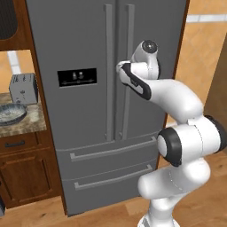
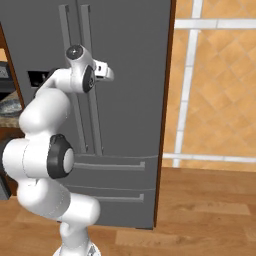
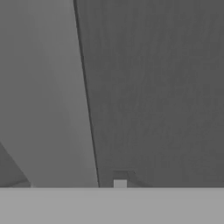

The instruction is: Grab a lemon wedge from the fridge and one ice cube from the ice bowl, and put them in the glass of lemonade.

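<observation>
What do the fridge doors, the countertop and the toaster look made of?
Fridge: brushed steel by its look, even matte grey, long vertical handles in the same grey. Countertop: likely granite, mottled brown-beige speckle. Toaster: probably metal, light grey with a dull sheen, though plastic cannot be ruled out.

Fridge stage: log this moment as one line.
stage: opening fridge | doors: shut | gripper: at right door handle | grip: unclear

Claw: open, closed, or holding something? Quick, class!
Claw: cannot be told; it is up against a long vertical handle of the tall grey steel fridge.
</observation>
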